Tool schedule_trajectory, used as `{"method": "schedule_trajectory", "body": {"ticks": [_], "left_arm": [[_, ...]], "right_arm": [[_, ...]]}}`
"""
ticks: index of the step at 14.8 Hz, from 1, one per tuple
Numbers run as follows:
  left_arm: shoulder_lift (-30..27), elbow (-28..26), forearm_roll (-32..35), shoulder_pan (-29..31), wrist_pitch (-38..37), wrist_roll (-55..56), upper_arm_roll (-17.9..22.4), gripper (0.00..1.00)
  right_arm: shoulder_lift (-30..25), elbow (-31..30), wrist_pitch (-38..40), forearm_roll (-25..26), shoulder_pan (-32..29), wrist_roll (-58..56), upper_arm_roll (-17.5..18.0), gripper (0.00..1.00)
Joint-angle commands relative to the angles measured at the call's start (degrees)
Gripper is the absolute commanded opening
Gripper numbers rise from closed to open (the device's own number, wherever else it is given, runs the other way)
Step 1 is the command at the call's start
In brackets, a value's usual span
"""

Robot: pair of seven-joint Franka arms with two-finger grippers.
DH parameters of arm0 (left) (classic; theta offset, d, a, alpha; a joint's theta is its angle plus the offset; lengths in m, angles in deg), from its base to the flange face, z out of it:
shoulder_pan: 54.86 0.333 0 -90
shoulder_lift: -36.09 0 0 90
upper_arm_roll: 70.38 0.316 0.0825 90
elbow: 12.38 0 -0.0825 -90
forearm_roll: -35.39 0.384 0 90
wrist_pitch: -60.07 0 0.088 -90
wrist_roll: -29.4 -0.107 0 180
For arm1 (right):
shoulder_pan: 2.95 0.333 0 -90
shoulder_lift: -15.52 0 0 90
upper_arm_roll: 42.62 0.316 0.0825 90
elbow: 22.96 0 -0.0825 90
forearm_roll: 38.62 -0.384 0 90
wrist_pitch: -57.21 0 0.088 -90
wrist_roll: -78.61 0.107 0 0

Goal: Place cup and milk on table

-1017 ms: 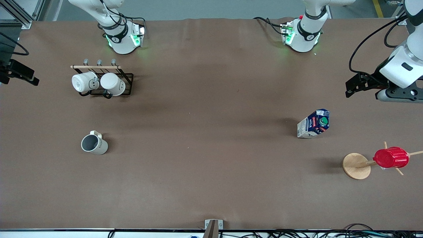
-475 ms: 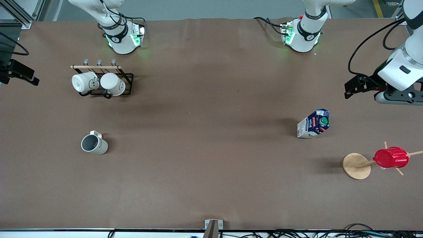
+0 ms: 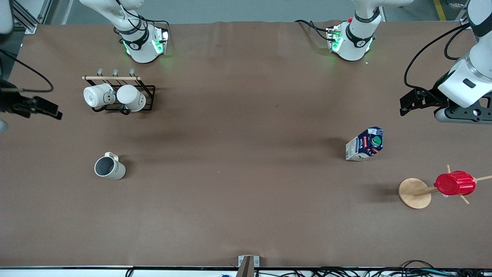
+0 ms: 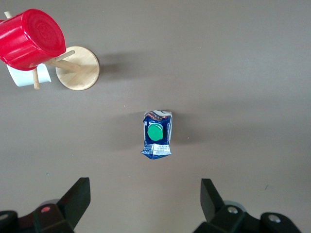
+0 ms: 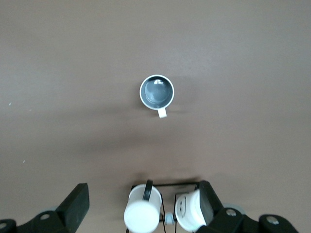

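Brown matte table (image 3: 246, 215), plain covering, both arm bases along its edge farthest from the front camera; cup (image 3: 109, 168), off-white with grey inside, standing upright on the table toward the right arm's end, handle turned toward the bases, nothing touching it; black wire rack (image 3: 123, 94) with a wooden rail, holding two white mugs (image 3: 115, 97) side by side, farther from the front camera than the cup; milk (image 3: 364, 144), blue-and-white carton with green cap, standing on the table toward the left arm's end, apart from everything else; wooden peg stand (image 3: 414, 193) with round base, nearer the front camera than the milk, carrying a red ribbed cup (image 3: 454, 183) on one peg; left gripper (image 4: 145, 199), raised over the table at the left arm's end, fingers spread wide, holding nothing, the milk in its wrist view; right gripper (image 5: 145, 200), raised at the right arm's end of the table, fingers likewise spread wide and empty, the cup and rack in its wrist view.
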Motion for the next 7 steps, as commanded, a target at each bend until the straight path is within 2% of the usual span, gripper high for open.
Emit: {"method": "schedule_trajectory", "body": {"ticks": [1,4,7], "left_arm": [[-0.02,0.15,0.96,-0.38,0.32,0.33,0.26,1.00],[0.06,0.15,0.96,-0.38,0.32,0.33,0.26,1.00],[0.06,0.15,0.96,-0.29,0.32,0.24,0.26,1.00]], "right_arm": [[-0.83,-5.87,-5.15,0.57,0.23,-0.55,0.02,1.00],[-0.92,-7.38,-6.49,0.57,0.23,-0.46,0.02,1.00],[-1.70,-6.59,-3.95,0.57,0.23,-0.55,0.02,1.00]]}}
